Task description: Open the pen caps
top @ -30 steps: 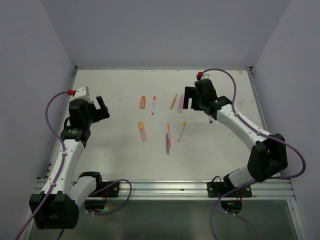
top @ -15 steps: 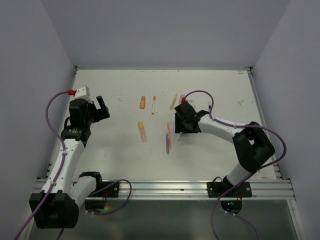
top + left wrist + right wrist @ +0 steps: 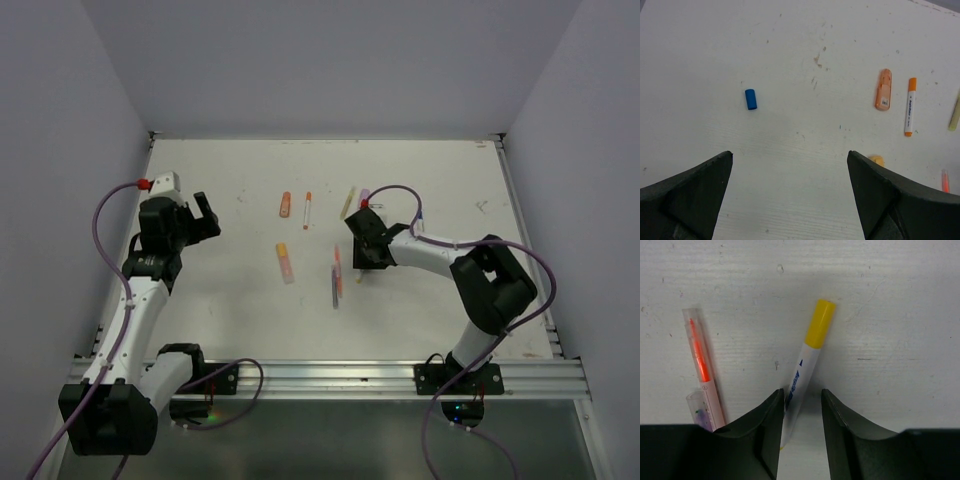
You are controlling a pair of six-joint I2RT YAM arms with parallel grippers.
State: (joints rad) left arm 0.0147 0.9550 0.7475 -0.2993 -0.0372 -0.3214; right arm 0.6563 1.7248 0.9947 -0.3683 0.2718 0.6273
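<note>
The right pincer (image 3: 801, 410) stands narrowly apart astride the white body of a pen (image 3: 799, 385) lying on the counter (image 3: 890, 300), not yet clamped, I think. Its long axis runs away from the pincer, with the yellow cap (image 3: 820, 324) at the far end. The left pincer (image 3: 790, 195), wide apart, is well away.

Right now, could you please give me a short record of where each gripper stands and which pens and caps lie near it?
right gripper: down at the table, jaws straddling the white body of the yellow-capped marker, a gap showing on one side
yellow cap: on its marker
left gripper: open, holding nothing
blue cap: loose on the table, ahead of the left gripper
orange highlighter: flat, beside the orange-capped marker, not touching it
</note>
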